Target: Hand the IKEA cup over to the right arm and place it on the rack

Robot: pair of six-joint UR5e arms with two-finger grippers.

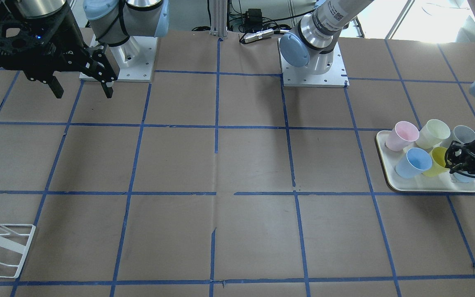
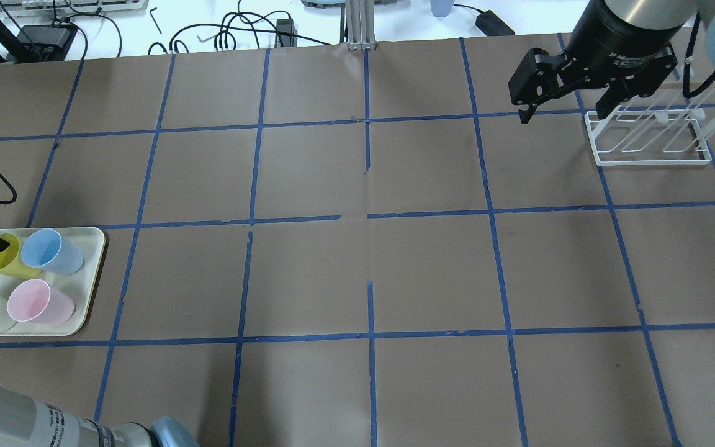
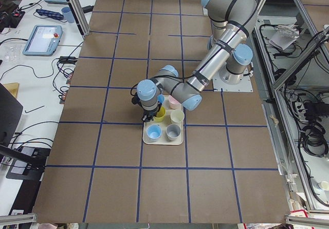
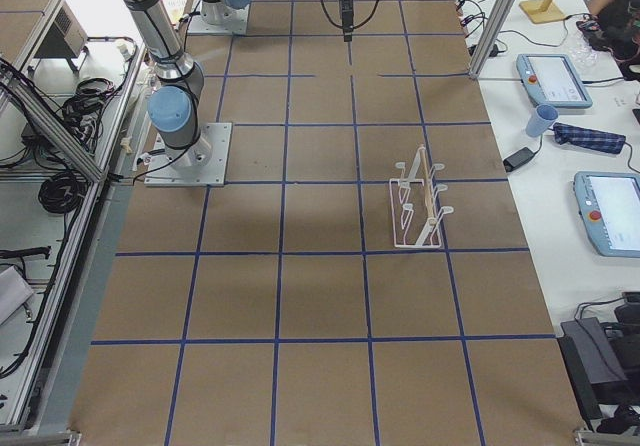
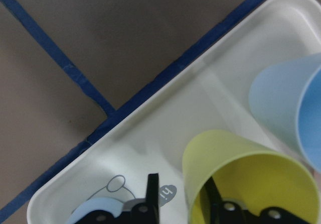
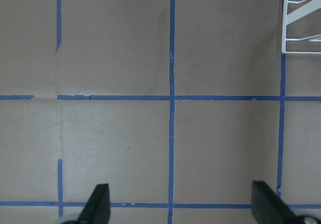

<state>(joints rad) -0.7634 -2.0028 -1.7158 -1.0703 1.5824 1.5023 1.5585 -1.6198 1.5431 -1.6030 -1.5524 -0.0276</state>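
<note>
We see the left gripper (image 5: 181,181) partly open over the tray (image 5: 165,133) at the left edge of the desk (image 2: 432,273). One finger sits inside the yellow cup (image 5: 251,184) and the other outside, so they straddle its wall. A sliver of gap shows at the outer finger, so it is not clamped. The cup stands mouth up, bright yellow, plain and tapered, just beside a light blue cup (image 5: 281,103). The right gripper (image 2: 562,115) hangs wide open and empty near the rack (image 2: 652,162), by the desk's far right corner.
</note>
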